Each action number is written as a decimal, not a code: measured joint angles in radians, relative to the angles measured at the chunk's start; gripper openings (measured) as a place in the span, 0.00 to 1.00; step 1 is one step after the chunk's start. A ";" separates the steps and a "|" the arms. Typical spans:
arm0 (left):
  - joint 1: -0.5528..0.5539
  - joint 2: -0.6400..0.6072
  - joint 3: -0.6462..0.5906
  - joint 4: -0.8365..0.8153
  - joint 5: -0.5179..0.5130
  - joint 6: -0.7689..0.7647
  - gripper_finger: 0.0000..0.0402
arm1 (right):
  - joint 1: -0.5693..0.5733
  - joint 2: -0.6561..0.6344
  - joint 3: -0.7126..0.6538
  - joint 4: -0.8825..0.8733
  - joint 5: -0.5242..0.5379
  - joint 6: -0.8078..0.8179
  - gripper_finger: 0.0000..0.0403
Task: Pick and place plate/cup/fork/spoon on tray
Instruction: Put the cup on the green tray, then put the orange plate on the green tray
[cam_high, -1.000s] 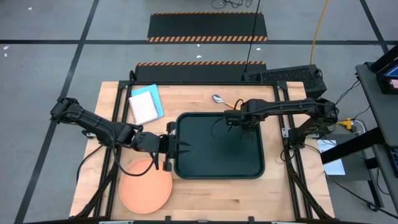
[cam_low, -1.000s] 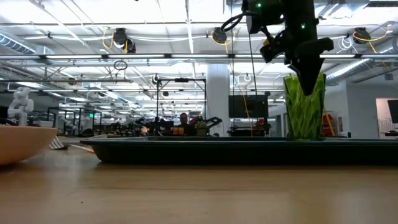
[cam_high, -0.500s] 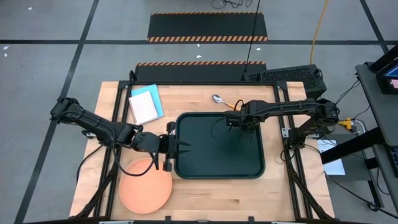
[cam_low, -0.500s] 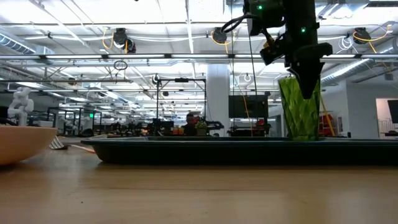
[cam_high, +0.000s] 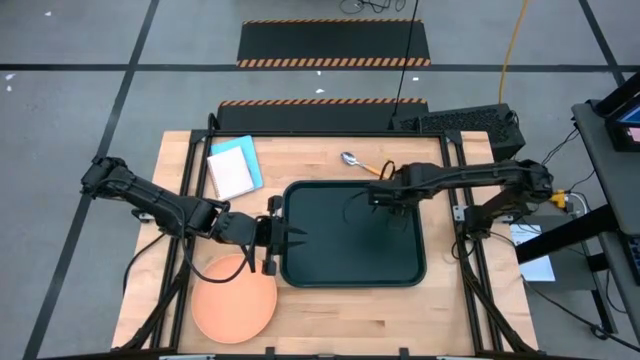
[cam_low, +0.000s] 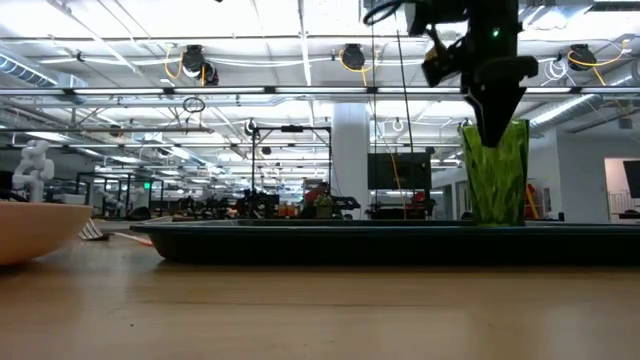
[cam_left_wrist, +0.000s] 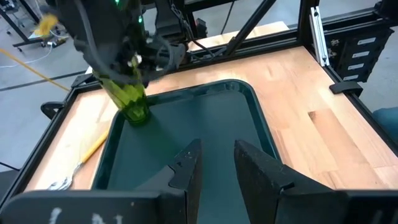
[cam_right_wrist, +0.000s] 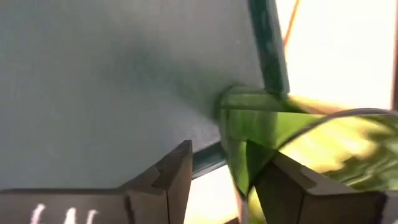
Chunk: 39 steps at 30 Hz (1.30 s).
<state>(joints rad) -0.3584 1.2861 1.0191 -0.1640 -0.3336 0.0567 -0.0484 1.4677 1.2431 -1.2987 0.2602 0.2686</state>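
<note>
High view: right gripper (cam_high: 381, 198) has released cup (cam_low: 493, 172) near tray (cam_high: 340, 262) rim.

A blue and white notebook (cam_high: 234, 167) lies on the wooden table (cam_high: 340, 310).

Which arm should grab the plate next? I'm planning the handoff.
Left, probably. Its end effector hovers at the tray's left rim, beside the plate; the right end effector is across the tray at the cup.
</note>
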 joint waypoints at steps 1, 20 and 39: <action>0.000 0.000 0.000 0.002 0.000 0.000 0.25 | 0.005 -0.018 0.000 0.000 0.001 0.007 0.38; -0.003 0.000 0.000 0.035 0.000 -0.040 0.25 | 0.306 -0.264 0.003 0.406 0.148 0.098 0.38; -0.119 0.020 0.115 -0.135 -0.117 -0.182 0.25 | 0.596 -0.019 -0.179 1.164 0.448 -0.071 0.38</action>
<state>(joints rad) -0.4777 1.3061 1.1340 -0.2995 -0.4508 -0.1249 0.5476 1.4484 1.0644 -0.1345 0.7082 0.1977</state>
